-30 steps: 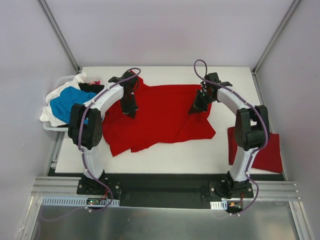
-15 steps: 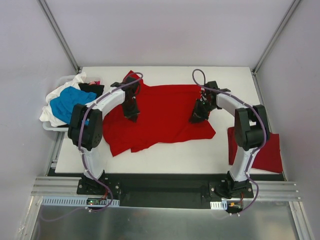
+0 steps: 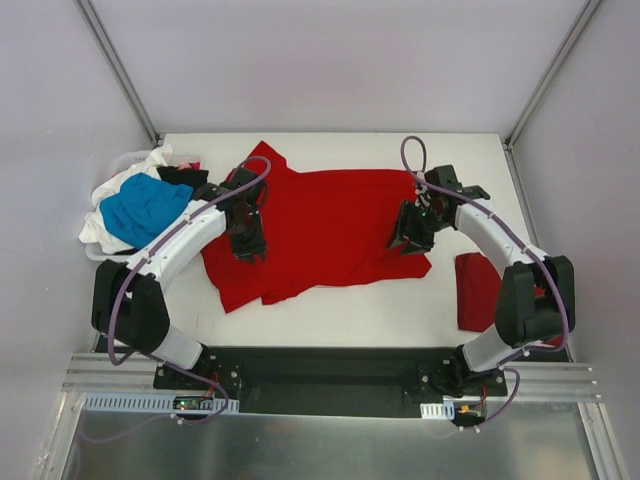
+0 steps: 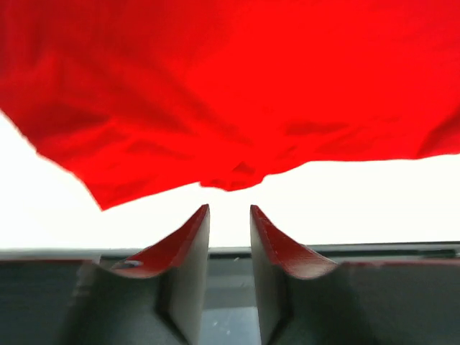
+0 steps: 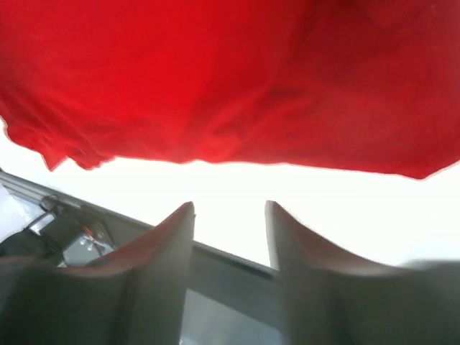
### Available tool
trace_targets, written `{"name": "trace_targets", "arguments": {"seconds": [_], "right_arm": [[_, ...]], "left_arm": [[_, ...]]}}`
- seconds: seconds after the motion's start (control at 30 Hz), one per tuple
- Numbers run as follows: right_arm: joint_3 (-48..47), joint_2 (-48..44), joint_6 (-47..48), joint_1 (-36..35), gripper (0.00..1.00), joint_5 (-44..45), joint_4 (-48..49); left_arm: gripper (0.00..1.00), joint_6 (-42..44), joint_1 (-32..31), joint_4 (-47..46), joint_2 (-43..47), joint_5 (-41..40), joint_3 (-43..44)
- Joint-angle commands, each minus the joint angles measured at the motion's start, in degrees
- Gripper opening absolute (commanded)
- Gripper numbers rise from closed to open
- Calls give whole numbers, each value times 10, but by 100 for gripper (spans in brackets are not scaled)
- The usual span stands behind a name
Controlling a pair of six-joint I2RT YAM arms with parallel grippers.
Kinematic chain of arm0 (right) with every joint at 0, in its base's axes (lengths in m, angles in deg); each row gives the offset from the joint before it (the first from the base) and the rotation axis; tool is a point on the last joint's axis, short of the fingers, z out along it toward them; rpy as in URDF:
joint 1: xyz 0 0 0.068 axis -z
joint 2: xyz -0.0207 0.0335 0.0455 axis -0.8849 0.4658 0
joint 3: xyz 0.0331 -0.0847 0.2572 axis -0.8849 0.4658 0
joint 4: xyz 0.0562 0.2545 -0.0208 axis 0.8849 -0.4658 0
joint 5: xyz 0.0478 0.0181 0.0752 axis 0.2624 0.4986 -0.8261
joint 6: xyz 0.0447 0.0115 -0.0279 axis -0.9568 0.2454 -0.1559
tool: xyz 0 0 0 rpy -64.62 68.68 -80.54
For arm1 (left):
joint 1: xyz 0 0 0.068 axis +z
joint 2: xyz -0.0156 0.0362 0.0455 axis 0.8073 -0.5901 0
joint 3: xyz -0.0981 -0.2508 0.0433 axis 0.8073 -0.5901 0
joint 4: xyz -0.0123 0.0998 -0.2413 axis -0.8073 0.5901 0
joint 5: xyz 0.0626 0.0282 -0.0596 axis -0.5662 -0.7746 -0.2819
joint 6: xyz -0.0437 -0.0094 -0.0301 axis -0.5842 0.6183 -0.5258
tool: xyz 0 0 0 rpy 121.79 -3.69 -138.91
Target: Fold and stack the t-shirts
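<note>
A bright red t-shirt (image 3: 325, 225) lies spread out and unfolded in the middle of the white table (image 3: 330, 305). It fills the upper part of both wrist views (image 4: 230, 86) (image 5: 230, 79). My left gripper (image 3: 248, 245) hovers over the shirt's left side. Its jaws (image 4: 230, 210) are a little apart with nothing between them. My right gripper (image 3: 405, 240) hovers over the shirt's right edge. Its jaws (image 5: 230, 207) are open and empty. A folded red t-shirt (image 3: 478, 290) lies flat at the right, partly hidden by my right arm.
A white basket (image 3: 100, 252) at the table's left edge holds a heap of blue (image 3: 140, 205), white (image 3: 150, 162) and black (image 3: 180, 176) shirts. Grey walls stand on three sides. A black rail runs along the near edge (image 3: 320, 365).
Both grippers have shifted a little toward the near edge over the shirt. The left arm's elbow has swung out left and the right arm's elbow out right. The shirt lies much as before.
</note>
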State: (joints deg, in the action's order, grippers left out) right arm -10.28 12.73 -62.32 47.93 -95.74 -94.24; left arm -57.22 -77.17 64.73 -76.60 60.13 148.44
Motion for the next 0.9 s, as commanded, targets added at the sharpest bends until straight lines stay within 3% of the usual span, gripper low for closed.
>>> {"name": "trace_targets", "arguments": {"seconds": [0.0,0.03,0.07,0.47,0.7,0.87], "right_arm": [[17,17,3,-4,9,13,-6],[-10,41,1,-4,1,14,-6],[-25,52,-3,-3,1,12,-6],[-280,267,-35,-70,1,2,8],[-282,335,-34,-110,1,-48,2],[-263,344,-35,-132,1,-61,8]], "left_arm": [[20,-9,-7,26,-31,-19,-28],[15,-9,-7,25,-41,-20,-19],[0,-12,-7,24,-51,-22,7],[0,5,-7,-10,-269,-75,241],[0,14,-3,0,-360,-124,304],[0,17,-1,-13,-363,-136,255]]}}
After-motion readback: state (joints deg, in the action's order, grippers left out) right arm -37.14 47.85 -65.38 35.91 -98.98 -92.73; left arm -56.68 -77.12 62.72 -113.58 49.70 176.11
